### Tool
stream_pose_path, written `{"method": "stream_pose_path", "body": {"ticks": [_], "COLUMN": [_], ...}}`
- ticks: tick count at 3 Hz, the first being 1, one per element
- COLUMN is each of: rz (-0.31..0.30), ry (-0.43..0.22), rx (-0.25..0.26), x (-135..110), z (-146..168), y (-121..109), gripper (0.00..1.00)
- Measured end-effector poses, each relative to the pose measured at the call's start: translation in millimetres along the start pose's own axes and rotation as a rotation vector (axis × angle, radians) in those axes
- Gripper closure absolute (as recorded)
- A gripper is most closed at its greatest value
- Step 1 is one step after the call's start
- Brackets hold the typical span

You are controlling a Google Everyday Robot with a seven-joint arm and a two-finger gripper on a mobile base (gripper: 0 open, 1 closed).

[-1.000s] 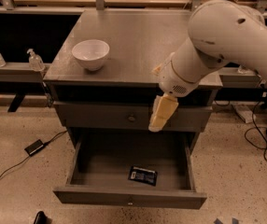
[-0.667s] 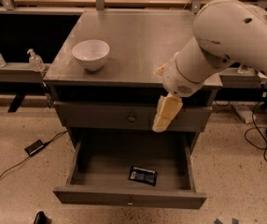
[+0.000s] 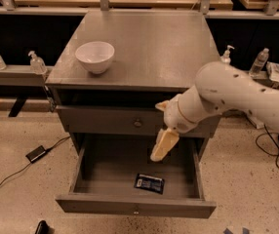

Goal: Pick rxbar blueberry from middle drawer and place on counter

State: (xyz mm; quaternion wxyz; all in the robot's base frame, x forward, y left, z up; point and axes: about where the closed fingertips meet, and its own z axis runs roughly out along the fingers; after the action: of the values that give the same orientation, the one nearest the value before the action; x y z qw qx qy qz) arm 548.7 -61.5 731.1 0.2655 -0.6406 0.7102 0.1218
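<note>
The rxbar blueberry (image 3: 149, 183), a small dark packet with blue and white marks, lies flat on the floor of the open middle drawer (image 3: 100, 179), right of centre and near the front wall. My gripper (image 3: 163, 146) hangs from the white arm over the drawer's back right part, above and slightly behind the bar, with its cream fingers pointing down and apart from the bar. It holds nothing that I can see. The grey counter (image 3: 154, 43) tops the cabinet above.
A white bowl (image 3: 95, 56) stands on the counter's left front. A closed drawer front with a knob (image 3: 137, 123) sits above the open one. A black power brick (image 3: 36, 153) with cable lies on the floor at left. Bottles stand on side shelves.
The arm and gripper have come almost straight down, from level with the upper drawer front to over the open drawer. The view has not shifted. The bar has not moved.
</note>
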Motion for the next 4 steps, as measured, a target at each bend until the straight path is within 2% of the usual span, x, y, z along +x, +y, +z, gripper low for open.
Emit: {"method": "stream_pose_path", "body": {"ticks": [1, 2, 4], "rz": [0.037, 0.047, 0.045], "ry": [-0.044, -0.028, -0.033], "rx": [-0.020, -0.020, -0.021], "x": [36.2, 64.4, 60.0], "z": [79.1, 134.9, 128.8], "y": [12.9, 20.1, 19.6], "gripper": [0.00, 0.00, 0.00]}}
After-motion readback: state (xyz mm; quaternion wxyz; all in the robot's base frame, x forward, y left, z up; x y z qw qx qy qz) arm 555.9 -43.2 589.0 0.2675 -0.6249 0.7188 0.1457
